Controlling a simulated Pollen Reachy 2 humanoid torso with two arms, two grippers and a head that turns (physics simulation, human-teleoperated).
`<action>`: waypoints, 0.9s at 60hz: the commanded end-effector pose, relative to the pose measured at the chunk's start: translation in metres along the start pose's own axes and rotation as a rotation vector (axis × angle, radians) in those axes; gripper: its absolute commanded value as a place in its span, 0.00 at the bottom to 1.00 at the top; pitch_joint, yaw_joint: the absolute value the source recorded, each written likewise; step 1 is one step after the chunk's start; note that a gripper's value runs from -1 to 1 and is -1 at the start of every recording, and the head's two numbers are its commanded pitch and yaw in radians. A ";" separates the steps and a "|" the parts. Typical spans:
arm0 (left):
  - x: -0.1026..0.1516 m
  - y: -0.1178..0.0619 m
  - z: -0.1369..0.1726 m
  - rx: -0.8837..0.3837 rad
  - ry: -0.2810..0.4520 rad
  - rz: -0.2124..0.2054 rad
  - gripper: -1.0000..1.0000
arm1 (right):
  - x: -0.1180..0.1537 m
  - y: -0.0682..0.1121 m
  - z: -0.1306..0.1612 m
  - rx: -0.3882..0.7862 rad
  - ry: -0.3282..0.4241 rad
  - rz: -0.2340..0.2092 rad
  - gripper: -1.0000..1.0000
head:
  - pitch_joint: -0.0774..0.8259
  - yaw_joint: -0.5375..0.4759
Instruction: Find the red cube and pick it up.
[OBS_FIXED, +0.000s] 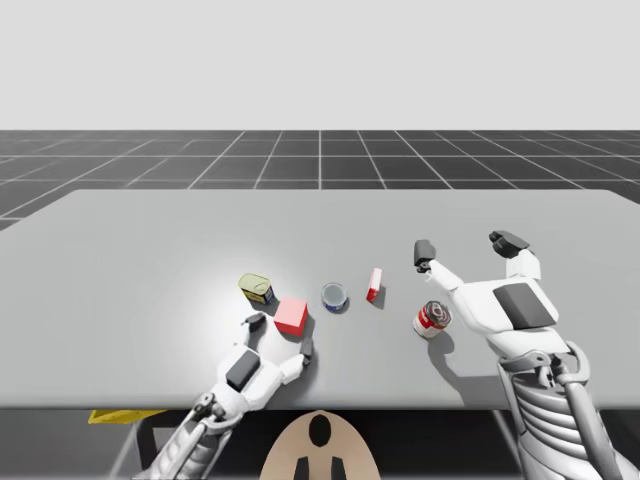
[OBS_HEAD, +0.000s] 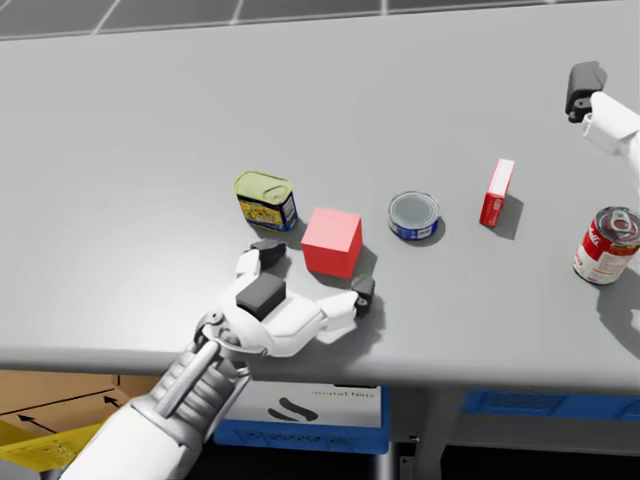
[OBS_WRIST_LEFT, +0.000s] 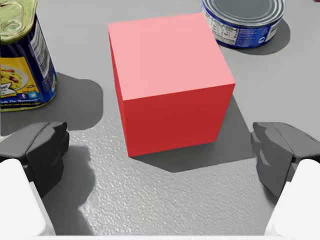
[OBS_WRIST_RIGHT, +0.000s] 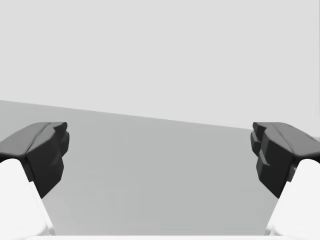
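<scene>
the grey bench (OBS_FIXED: 150, 260) runs wide over a dark gridded floor (OBS_FIXED: 320, 155), with open surface stretching to its far edge. near the front edge, the red cube (OBS_HEAD: 332, 242) stands just ahead of your left pincer (OBS_HEAD: 315, 271), whose fingers are spread wide and apart from it. a yellow-and-blue tin (OBS_HEAD: 265, 200) sits just beside the cube, a flat blue can (OBS_HEAD: 414, 215) near its other side. your right pincer (OBS_FIXED: 466, 246) hangs open, well apart.
</scene>
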 end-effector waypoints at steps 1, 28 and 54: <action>0.012 -0.024 -0.020 -0.014 -0.026 0.113 0.00 | 0.000 0.000 0.000 -0.001 -0.001 -0.002 0.00 | 0.91 0.67; 0.022 -0.033 -0.046 0.012 0.009 0.144 0.00 | 0.001 -0.001 0.001 0.002 -0.006 -0.006 0.00 | 0.90 0.66; 0.019 -0.037 -0.037 -0.012 -0.010 0.130 0.98 | 0.001 -0.001 0.001 0.003 -0.009 -0.003 0.00 | 0.76 0.67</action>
